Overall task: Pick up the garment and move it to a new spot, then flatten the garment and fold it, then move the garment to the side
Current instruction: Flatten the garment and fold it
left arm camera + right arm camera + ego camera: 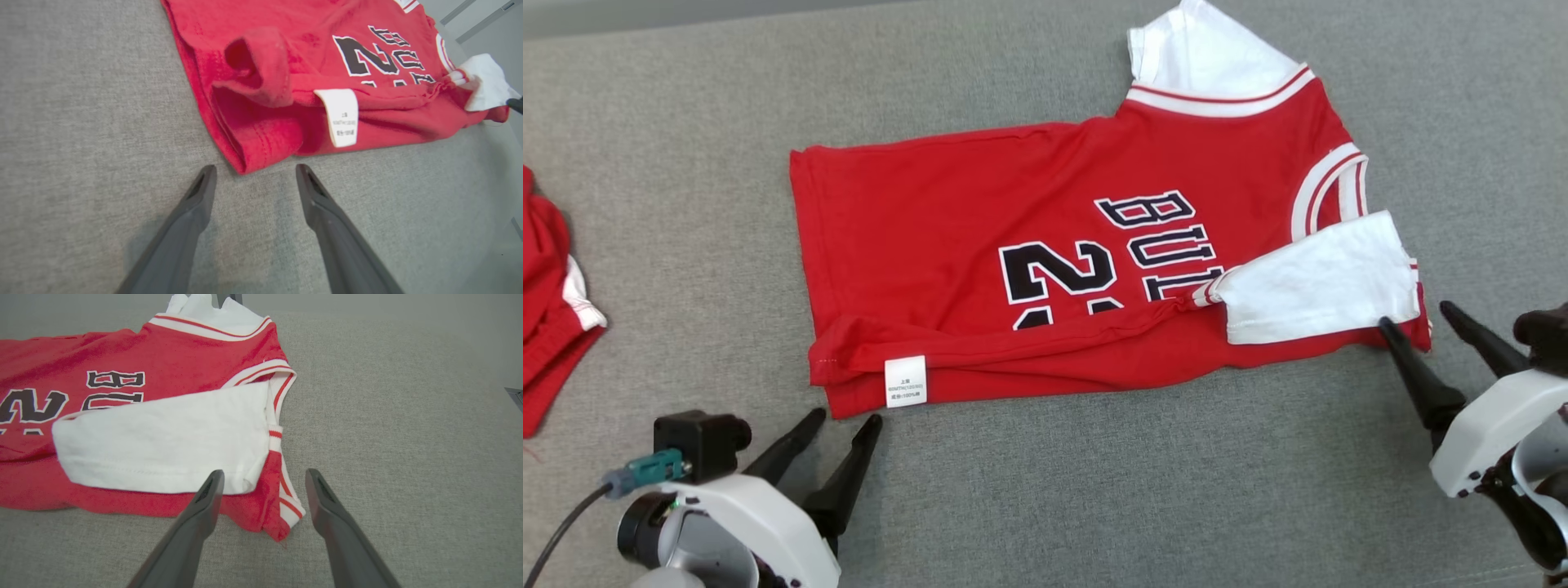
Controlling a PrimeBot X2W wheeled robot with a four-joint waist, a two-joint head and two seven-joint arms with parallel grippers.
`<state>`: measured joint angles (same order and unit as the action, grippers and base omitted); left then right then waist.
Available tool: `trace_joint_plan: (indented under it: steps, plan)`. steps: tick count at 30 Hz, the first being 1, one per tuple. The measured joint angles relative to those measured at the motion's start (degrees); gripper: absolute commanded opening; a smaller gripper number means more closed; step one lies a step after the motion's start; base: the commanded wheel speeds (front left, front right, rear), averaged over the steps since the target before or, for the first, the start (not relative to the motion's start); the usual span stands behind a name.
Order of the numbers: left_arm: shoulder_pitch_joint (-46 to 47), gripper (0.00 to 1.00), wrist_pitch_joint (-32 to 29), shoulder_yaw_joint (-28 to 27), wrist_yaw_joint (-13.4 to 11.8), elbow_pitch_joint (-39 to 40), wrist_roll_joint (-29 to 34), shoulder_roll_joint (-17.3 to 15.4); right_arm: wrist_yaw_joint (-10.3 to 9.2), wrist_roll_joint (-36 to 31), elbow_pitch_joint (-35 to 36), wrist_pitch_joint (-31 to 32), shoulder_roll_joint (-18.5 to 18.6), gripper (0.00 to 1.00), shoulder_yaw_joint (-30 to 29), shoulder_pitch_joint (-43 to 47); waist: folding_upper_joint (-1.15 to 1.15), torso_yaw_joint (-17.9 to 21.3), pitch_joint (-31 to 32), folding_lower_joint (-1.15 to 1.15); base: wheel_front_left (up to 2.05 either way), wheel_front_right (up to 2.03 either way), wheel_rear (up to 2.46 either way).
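Lying half-folded, the jersey (980, 220) is looking light and limp; left gripper (845, 416) and right gripper (1414, 314) are hovering, jaws apart, by its near corners, likely the best holds.

The red garment (163, 363) is spread on the grey cloth surface (408, 416), with its white sleeve (163, 441) folded across its lettered front. The garment's near corner is seen between the parted fingers of the right gripper (263, 473).

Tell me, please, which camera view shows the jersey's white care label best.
The left wrist view: the care label sits large and close on the jersey's folded edge. The head view shows it small, at the jersey's near left corner. The right wrist view faces the white sleeve end instead.
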<state>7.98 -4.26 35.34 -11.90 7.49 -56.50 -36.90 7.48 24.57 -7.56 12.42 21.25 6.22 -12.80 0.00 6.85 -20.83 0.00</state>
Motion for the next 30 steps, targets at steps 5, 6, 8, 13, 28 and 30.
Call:
trace_joint_plan:
  steps: [5,6,8,13,28,30]
  plan:
    - [2.4,1.00,-0.4,-0.1,0.3,-0.6,0.2,0.5,0.01,-0.9,0.1,1.7,-1.4,1.00,0.2,0.2,0.00,0.1,-2.2,0.00,0.00,0.00,0.00]
    - [2.6,1.00,-0.5,-0.1,0.3,-0.8,0.2,0.6,0.00,-0.9,0.0,1.7,-1.6,1.00,0.1,0.2,0.00,0.1,-2.6,0.00,0.00,0.00,0.00]
    - [3.2,1.00,-0.6,-0.1,0.7,-1.1,0.2,0.7,0.01,-1.2,-0.1,1.7,-1.9,1.00,-0.1,0.2,0.00,0.2,-3.0,0.00,0.00,0.00,0.00]
    - [3.7,1.00,-0.7,0.0,1.2,-2.0,0.2,0.9,0.01,-1.5,-0.6,1.7,-2.0,1.00,-0.8,0.2,0.00,0.4,-3.5,0.00,0.00,0.00,0.00]
    - [6.7,0.46,-1.3,1.0,2.5,-3.2,0.2,2.2,0.00,-1.8,-1.6,6.2,-2.1,1.00,-0.1,-2.1,0.00,-0.2,-5.5,0.00,0.00,0.00,0.00]
    - [7.1,0.00,-1.3,1.1,3.0,-3.3,0.5,2.2,-0.09,-0.6,-1.5,6.9,-2.1,0.42,0.9,-2.4,0.00,-0.4,-5.9,0.00,0.00,0.00,0.00]
